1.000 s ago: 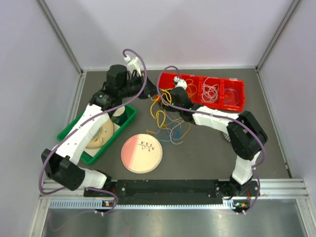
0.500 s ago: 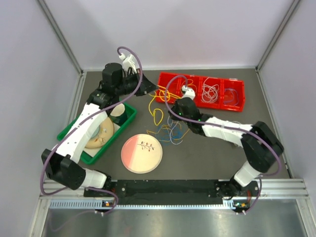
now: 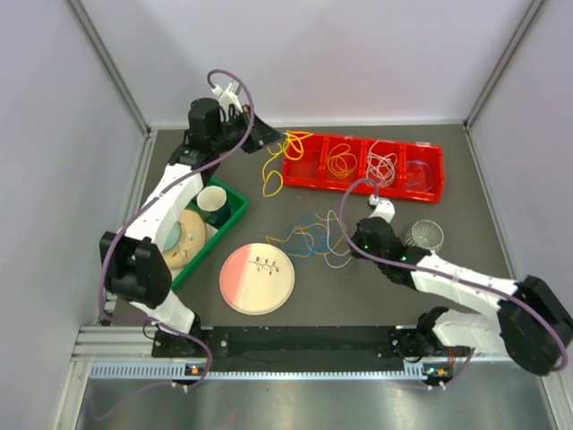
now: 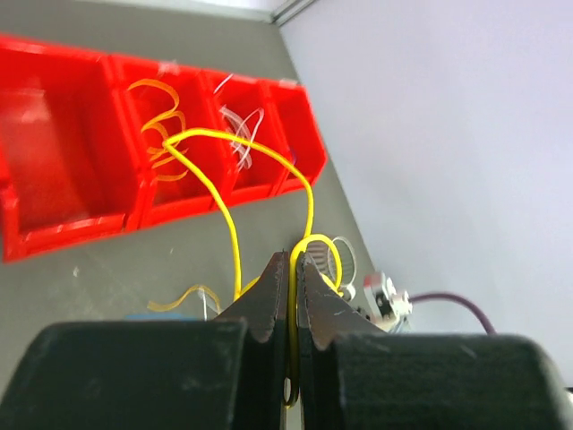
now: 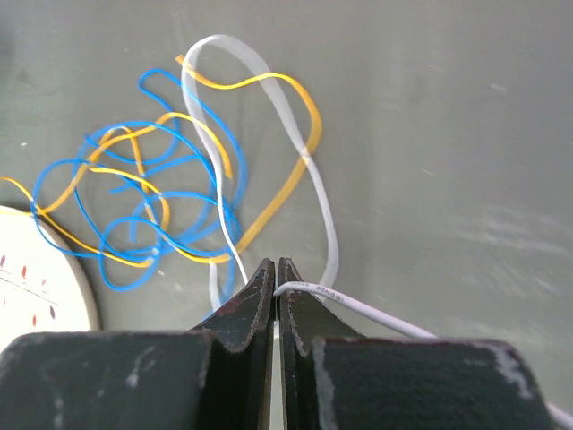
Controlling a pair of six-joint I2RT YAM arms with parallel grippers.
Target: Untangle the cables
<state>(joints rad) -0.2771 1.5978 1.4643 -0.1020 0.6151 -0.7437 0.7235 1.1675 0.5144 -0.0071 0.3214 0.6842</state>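
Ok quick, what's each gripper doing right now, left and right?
Left gripper: closed on a yellow cable.
Right gripper: closed on a white cable.

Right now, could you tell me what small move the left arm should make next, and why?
Probably shift right and drop it: the left gripper pinches a yellow cable at the red bin's left end, and its second compartment already holds yellow cables.

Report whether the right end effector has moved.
Yes. The right end effector, shut on a thin white cable, moved away from the red plastic compartment tray toward the near edge.
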